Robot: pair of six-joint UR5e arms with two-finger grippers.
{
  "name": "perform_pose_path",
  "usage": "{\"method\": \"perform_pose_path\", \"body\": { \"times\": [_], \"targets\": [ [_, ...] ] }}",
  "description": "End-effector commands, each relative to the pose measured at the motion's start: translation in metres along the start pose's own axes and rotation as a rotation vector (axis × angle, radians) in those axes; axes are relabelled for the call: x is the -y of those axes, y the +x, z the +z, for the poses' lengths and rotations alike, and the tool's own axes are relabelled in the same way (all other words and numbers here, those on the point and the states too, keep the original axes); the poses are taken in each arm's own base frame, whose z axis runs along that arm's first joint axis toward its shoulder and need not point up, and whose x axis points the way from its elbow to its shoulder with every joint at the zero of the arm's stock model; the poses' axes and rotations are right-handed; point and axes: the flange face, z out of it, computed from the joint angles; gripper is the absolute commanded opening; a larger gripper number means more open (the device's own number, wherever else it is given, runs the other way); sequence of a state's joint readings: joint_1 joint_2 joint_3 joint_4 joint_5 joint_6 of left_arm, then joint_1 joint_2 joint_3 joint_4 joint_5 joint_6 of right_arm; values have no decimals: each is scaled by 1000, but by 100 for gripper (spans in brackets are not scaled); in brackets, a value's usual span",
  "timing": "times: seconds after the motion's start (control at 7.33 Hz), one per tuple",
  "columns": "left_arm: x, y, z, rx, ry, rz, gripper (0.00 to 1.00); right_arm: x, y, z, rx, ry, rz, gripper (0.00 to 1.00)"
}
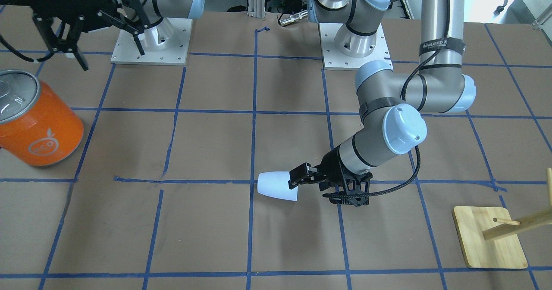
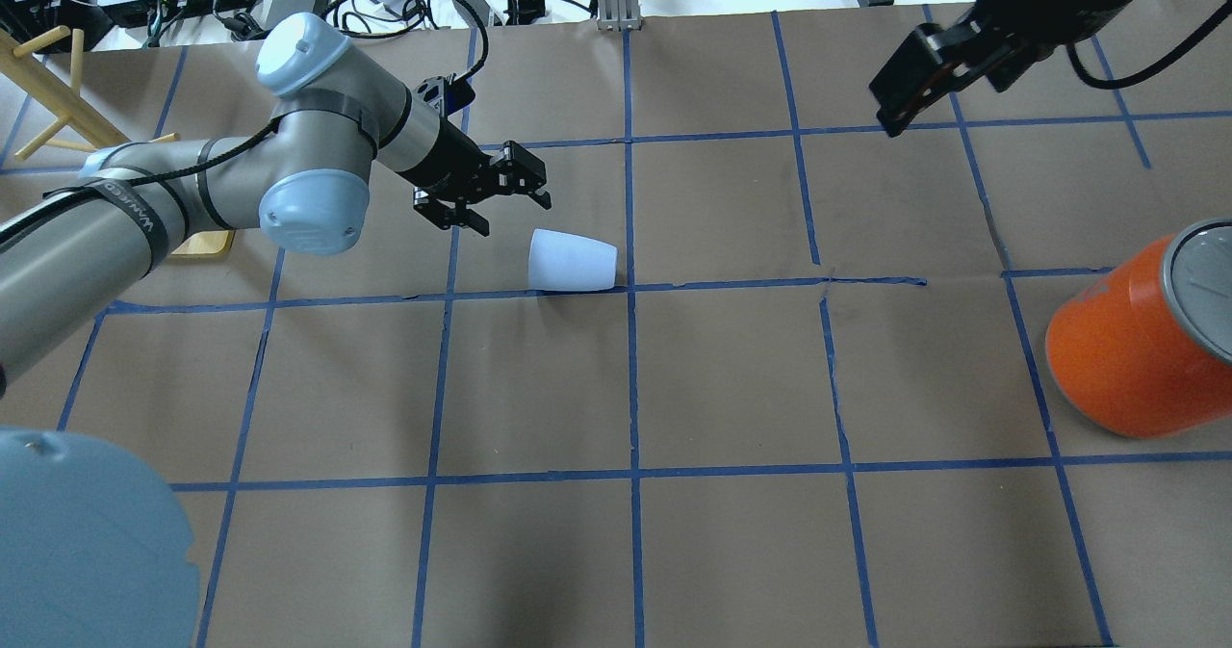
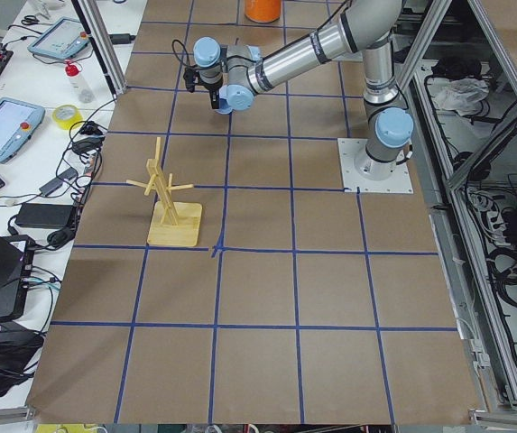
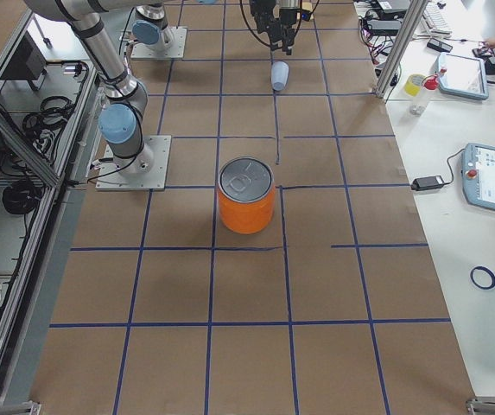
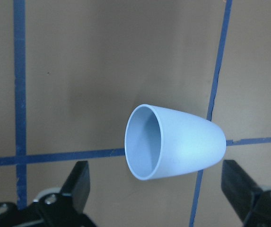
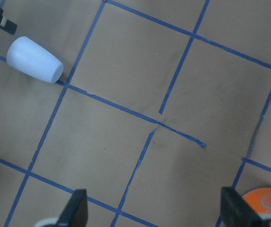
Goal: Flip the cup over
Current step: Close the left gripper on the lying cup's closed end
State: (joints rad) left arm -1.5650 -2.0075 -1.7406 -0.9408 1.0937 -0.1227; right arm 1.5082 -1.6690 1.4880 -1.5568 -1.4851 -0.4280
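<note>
**Cup on its side, left jaws released above it**

The cup (image 2: 572, 261) lies on its side near the middle of the tabletop (image 2: 731, 552), resting at a crossing of the blue tape lines (image 2: 632, 378); its open mouth faces the left gripper (image 2: 513, 217), its rounded base points toward the tabletop's right end. The left jaws are spread wide, one toward each end of the cup in the wrist view, still well above it with no contact visible. The right gripper (image 6: 155, 210) hangs high over the right half, jaws released and holding nothing. The orange can (image 2: 1136, 349) stands upright near the right end; a wooden peg stand (image 1: 489, 238) sits near the left end.
</note>
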Motion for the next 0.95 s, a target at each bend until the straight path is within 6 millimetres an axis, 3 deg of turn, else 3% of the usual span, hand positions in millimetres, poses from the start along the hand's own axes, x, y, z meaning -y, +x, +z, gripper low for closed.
{"method": "perform_pose_path", "body": {
  "times": [0.0, 0.14, 0.41, 0.55, 0.68, 0.82],
  "targets": [
    [6, -2, 36, -53, -20, -19, 100, -2, 25, -13, 16, -70, 61, 100],
    [2, 7, 53, -52, -44, -4, 100, 2, 23, -7, 23, -91, 54, 100],
    [-7, 16, 68, -44, -74, -27, 100, 15, 14, 9, 7, -123, 16, 100],
    [-9, 17, 69, -45, -77, -30, 68, 30, 16, 7, 0, -116, 10, 100],
    [-7, 18, 68, -45, -75, -41, 1, 40, 19, 9, -3, -114, 80, 100],
    [-4, 19, 64, -35, -63, -47, 0, 40, 20, 9, -11, -115, 156, 100]
  ]
}}
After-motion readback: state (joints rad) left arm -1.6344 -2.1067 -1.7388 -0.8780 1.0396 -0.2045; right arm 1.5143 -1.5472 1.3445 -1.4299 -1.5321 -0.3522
